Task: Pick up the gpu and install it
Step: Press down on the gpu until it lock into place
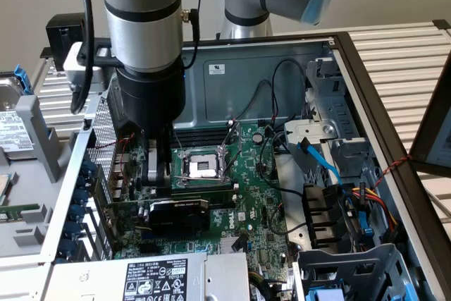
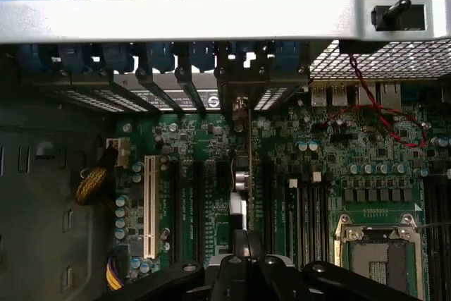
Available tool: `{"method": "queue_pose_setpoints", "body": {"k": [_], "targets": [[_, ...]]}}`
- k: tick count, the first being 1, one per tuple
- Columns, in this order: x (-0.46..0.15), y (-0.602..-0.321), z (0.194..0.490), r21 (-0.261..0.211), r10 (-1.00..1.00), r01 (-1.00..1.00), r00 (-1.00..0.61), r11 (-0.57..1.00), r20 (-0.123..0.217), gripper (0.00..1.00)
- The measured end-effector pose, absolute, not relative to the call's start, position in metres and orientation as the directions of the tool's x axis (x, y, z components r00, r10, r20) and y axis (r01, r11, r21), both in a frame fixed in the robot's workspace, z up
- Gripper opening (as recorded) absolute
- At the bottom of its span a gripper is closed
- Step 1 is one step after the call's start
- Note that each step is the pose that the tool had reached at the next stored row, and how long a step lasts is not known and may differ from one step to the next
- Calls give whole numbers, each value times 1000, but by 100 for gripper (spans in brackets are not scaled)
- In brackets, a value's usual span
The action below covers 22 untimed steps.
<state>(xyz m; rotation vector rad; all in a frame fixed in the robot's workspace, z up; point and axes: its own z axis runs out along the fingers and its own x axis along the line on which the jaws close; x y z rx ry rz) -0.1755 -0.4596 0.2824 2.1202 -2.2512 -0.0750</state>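
Claw (image 1: pixel 156 174) tips behind upright gpu's (image 1: pixel 177 215) top edge.

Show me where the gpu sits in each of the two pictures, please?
Exterior view: the gpu stands on the green motherboard, black shroud facing the camera, just in front of the CPU socket.
Wrist view: the gpu shows edge-on as a thin strip among the black slots, between the white slot and the CPU socket.
Shared landmark: the square metal-framed CPU socket.
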Motion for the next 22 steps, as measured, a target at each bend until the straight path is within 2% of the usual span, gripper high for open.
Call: {"method": "queue_pose_setpoints", "body": {"k": [22], "targets": [[-169,-457,268,68,-998,-996,-60,60,2,11]]}}
